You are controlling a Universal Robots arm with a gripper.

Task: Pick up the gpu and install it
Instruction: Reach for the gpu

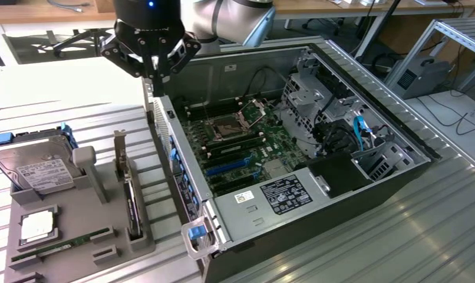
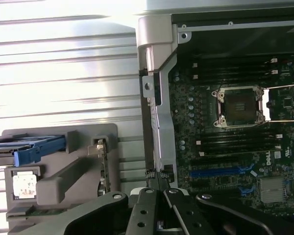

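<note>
tool [image 1: 155, 89] clenched on nothing, its fingertips pressed together with no card between them, hanging over the rear wall of the open computer case [image 1: 221, 73]; in the wrist view the tool [image 2: 158, 177] sits right over that wall's edge. the gpu [image 1: 131, 200] is not picked up yet: it stands on its thin edge in a slot of the grey holder [image 1: 96, 227] on the slatted worktop [image 1: 426, 236], just beside the case and outside it. from the tool it lies lower down, off toward the exterior view's left and toward the camera. its long axis runs roughly alongside the case's rear wall, the silver bracket end farther from the camera and closer to the tool. in the wrist view the gpu [image 2: 103, 169] shows edge-on as a narrow dark strip in the holder's slot, apart from the fingertips, with the case wall between them.
</note>
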